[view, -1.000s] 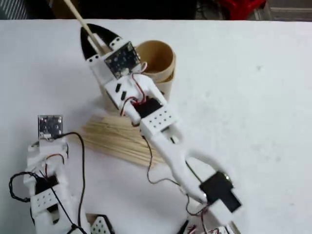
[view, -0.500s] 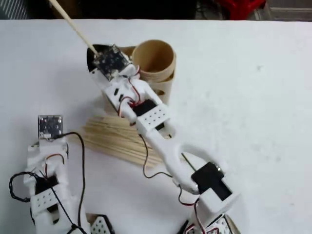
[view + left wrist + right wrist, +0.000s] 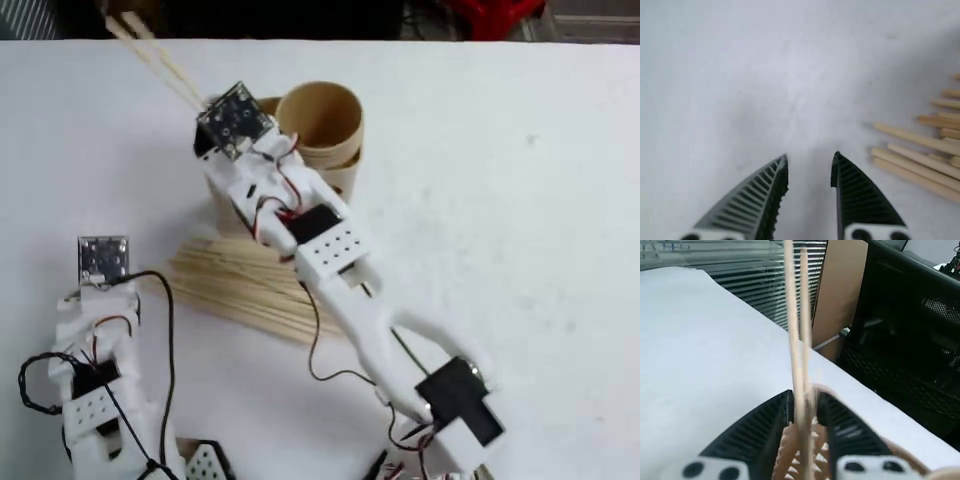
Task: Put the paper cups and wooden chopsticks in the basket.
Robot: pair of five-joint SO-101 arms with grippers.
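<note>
Two wooden chopsticks (image 3: 804, 300) are clamped in the right gripper (image 3: 804, 395), whose black ribbed fingers press on them from both sides. In the right wrist view they rise side by side out of the jaws, with a window blind (image 3: 740, 260) behind them beyond the table edge. In the high view the same pair (image 3: 160, 62) slants toward the upper left corner of the frame and past the far edge of the table (image 3: 500, 200); the right gripper (image 3: 210, 108) sits at upper centre-left, mostly under its own wrist board.

Just right of that gripper stand the paper cups (image 3: 320, 120) — a nested stack, upright, mouth open to the camera. Below the gripper a tan wall of the basket (image 3: 222, 205) shows beside the right arm (image 3: 340, 260), which covers most of it. The basket wall and the cups are close together, though I cannot tell whether the cups stand inside it.

Lower, left of centre, a pile of loose chopsticks (image 3: 235, 280) lies flat on the white table, its right end passing under the right arm.

At the lower left of the high view is the left arm (image 3: 100, 330), its wrist just left of the pile. In the left wrist view the left gripper (image 3: 810, 157) has its fingers parted with nothing between them — bare table lies beneath, and the ends of the loose chopsticks (image 3: 920, 150) are near, at the right edge, but apart from it.
</note>
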